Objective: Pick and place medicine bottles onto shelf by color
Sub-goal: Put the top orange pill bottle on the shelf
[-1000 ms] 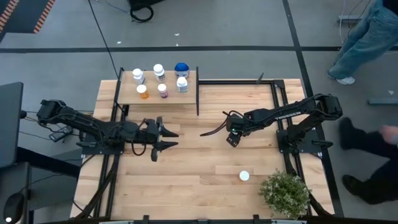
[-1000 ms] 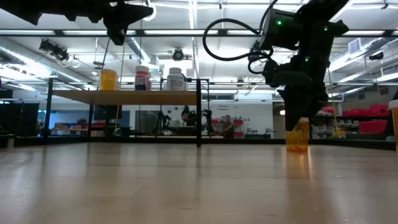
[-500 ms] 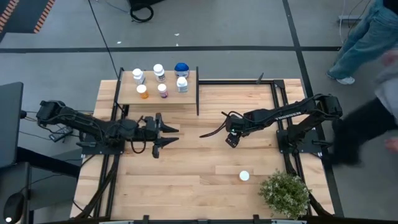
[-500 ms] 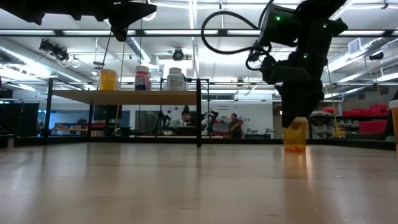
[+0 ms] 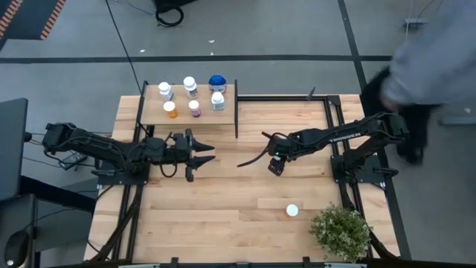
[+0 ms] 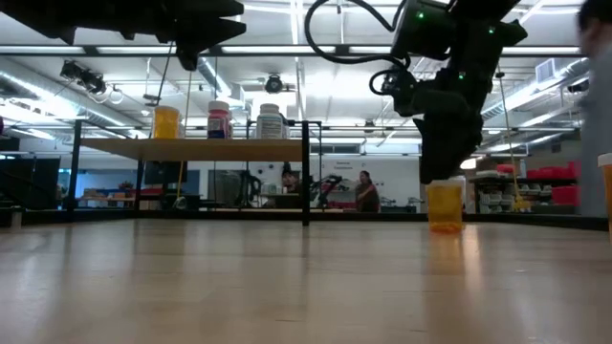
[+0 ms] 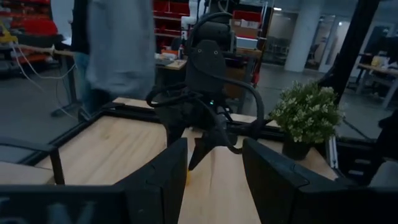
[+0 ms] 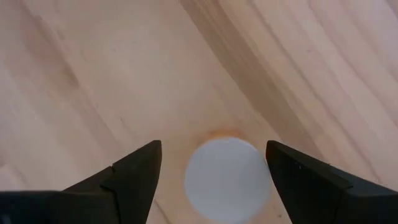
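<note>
An orange medicine bottle (image 6: 445, 207) stands upright on its base on the table. Its white cap (image 8: 227, 177) shows between the fingers of my open right gripper (image 8: 214, 146), which points down over it near the table's middle (image 5: 275, 167). Several bottles (image 5: 192, 97) stand on the shelf (image 5: 223, 117) at the far left. Another white-capped bottle (image 5: 292, 211) stands near the front right. My left gripper (image 5: 206, 152) hovers open and level in front of the shelf, with nothing between its fingers. My right gripper straddles the orange bottle from above, pointing steeply down. One finger (image 8: 292, 177) lies right against the cap's rim (image 8: 267, 167); the other finger (image 8: 134, 174) stands off with a clear gap. The bottle stays upright with its base on the table.
A green potted plant (image 5: 341, 231) stands at the front right corner. The shelf's black posts (image 5: 236, 112) rise just beyond my left gripper. A person (image 5: 431, 59) moves beside the table's far right corner. Bare planks lie across the table's near half.
My right gripper has shifted slightly toward the table's left. The orange bottle has slid the same way with it, still upright on the table. My left gripper has swung a little toward the far edge, nearer the shelf. A person has walked along the table's right side.
</note>
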Robot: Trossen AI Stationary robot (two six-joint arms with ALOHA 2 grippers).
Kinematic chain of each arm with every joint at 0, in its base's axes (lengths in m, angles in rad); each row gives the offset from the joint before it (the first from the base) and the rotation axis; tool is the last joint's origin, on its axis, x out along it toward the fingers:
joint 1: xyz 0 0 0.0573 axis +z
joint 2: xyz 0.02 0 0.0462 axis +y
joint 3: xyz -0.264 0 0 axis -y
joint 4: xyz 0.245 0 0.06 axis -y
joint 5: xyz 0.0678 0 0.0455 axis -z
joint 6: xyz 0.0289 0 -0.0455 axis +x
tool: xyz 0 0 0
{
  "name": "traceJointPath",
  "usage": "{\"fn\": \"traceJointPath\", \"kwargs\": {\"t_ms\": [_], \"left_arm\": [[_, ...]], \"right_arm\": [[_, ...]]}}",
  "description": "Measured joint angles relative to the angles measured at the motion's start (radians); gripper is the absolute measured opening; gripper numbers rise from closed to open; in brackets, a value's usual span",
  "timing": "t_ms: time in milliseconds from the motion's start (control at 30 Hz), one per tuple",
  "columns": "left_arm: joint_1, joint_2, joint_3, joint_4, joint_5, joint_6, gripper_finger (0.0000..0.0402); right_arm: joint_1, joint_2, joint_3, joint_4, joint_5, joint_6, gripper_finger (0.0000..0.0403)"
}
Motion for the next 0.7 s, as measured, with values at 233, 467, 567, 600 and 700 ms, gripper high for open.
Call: {"fn": "traceJointPath", "kwargs": {"t_ms": [233, 467, 567, 600, 700], "left_arm": [[-0.002, 0.000, 0.000, -0.029, 0.000, 0.022, 0.0162], [-0.002, 0.000, 0.000, -0.030, 0.000, 0.028, 0.0162], [-0.002, 0.000, 0.000, -0.030, 0.000, 0.028, 0.0162], [-0.002, 0.000, 0.000, -0.030, 0.000, 0.028, 0.0162], [-0.002, 0.000, 0.000, -0.030, 0.000, 0.028, 0.0162]], "right_arm": [[-0.002, 0.000, -0.008, -0.023, 0.003, 0.002, 0.0295], [0.000, 0.000, -0.008, -0.085, 0.008, 0.041, 0.0295], [0.000, 0.000, -0.008, -0.075, 0.026, 0.041, 0.0295], [-0.001, 0.000, -0.008, -0.072, 0.028, 0.041, 0.0294], [-0.001, 0.000, -0.008, -0.073, 0.029, 0.041, 0.0286]]}}
